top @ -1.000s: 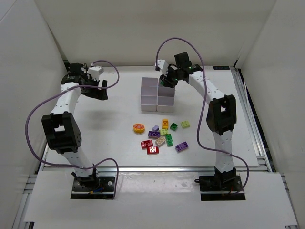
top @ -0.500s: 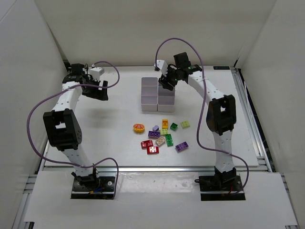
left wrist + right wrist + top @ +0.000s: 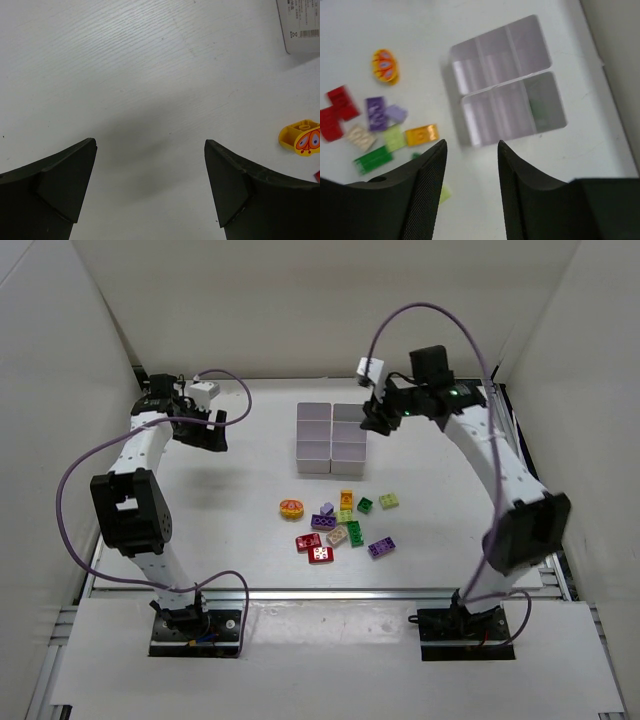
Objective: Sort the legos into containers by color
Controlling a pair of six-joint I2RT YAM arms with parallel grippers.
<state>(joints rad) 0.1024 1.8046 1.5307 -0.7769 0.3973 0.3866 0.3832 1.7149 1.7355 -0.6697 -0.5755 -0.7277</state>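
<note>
The containers [image 3: 330, 430] are a white block of joined open boxes at the table's centre back. The legos [image 3: 340, 525] lie loose in front of it: a red pair [image 3: 315, 548], purple [image 3: 380, 548], green [image 3: 355, 533], orange [image 3: 346, 497], lime [image 3: 388, 501], tan [image 3: 337, 535] and a yellow-orange rounded piece [image 3: 291, 507]. My right gripper [image 3: 375, 423] hangs just right of the containers [image 3: 507, 80], open [image 3: 471, 142] and holding nothing. A blurred green brick [image 3: 540, 105] shows in one end box. My left gripper [image 3: 210, 430] is far left, wide open [image 3: 150, 141] over bare table.
White walls close in the table on the left, back and right. A metal rail [image 3: 525, 490] runs along the right edge. Purple cables loop above both arms. In the left wrist view a container corner [image 3: 302, 25] and the yellow-orange piece [image 3: 300, 139] sit at the right edge.
My right arm swung to the right, carrying its gripper from over the back right box to beside the block, and its jaws came apart. The left arm barely moved.
</note>
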